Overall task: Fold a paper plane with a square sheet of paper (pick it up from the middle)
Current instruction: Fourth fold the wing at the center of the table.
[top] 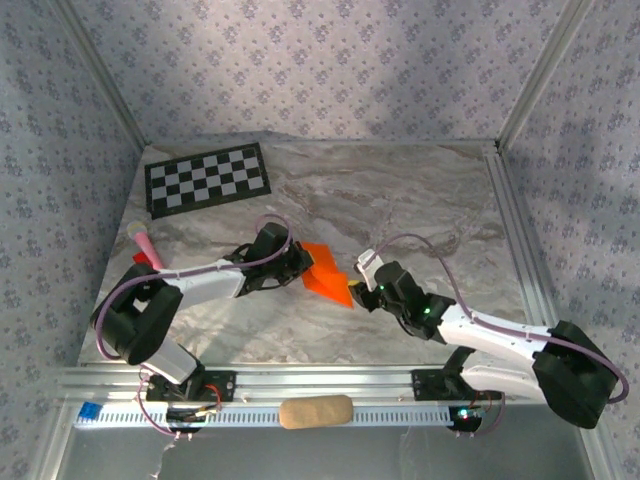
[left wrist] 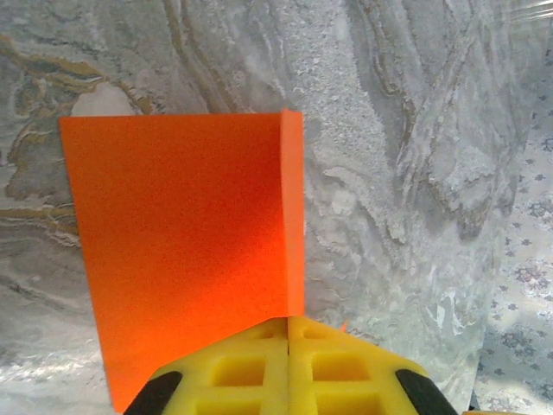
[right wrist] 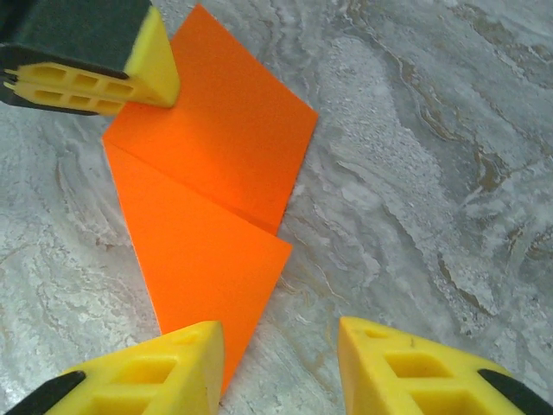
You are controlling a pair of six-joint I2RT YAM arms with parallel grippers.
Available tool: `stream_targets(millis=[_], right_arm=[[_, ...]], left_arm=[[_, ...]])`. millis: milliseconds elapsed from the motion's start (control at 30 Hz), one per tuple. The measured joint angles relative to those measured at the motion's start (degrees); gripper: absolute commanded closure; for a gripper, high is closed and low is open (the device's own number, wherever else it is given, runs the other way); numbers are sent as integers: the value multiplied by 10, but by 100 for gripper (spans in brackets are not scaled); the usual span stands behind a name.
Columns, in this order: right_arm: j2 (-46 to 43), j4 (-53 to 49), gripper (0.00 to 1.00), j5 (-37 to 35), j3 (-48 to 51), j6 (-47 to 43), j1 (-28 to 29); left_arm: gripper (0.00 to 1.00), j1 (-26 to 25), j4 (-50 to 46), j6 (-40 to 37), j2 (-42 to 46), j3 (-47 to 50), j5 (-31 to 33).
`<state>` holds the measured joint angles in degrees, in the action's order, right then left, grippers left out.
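Left gripper (left wrist: 288, 327): clenched on the orange paper (left wrist: 181, 251) – the two yellow fingers (left wrist: 238, 372) are pressed flat together with the sheet's edge between them. The right wrist view confirms this, with the same gripper (right wrist: 164, 91) clamped at the sheet's far corner.

Right gripper (right wrist: 278, 333): released, jaws standing apart over the marble table (right wrist: 415, 173) and holding nothing. The near tip of the paper (right wrist: 207, 181) ends just beside one fingertip (right wrist: 186, 363); contact cannot be told.

Paper: a creased shape with one straight fold line across it, making two panels. In the top view it (top: 325, 272) sits mid-table between the left gripper (top: 300, 268) and the right gripper (top: 358, 290).

Also noted – a checkerboard sheet (top: 208, 178) at the far left, well apart from the paper.
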<state>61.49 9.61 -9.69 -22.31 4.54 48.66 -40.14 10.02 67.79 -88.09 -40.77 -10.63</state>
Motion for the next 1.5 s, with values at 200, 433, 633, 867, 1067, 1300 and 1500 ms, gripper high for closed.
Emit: stream_targets(millis=[200, 433, 633, 867, 1067, 1300, 1500], right_arm=[[-20, 0, 43, -59, 0, 40, 0], [-50, -6, 36, -65, 5, 108, -37], [-42, -12, 36, 2, 5, 105, -71], [20, 47, 40, -5, 21, -15, 21], [79, 84, 44, -38, 21, -102, 71], [171, 108, 51, -93, 1, -155, 112], [204, 130, 59, -130, -9, -167, 128]], left_arm=[[91, 0, -13, -2, 0, 0, 0], [91, 0, -15, -2, 3, 0, 0], [91, 0, -18, -2, 3, -1, 0], [91, 0, -25, -2, 3, -9, 0], [91, 0, -25, -2, 3, -9, 0], [91, 0, -25, -2, 3, -9, 0], [91, 0, -26, -2, 6, -9, 0]])
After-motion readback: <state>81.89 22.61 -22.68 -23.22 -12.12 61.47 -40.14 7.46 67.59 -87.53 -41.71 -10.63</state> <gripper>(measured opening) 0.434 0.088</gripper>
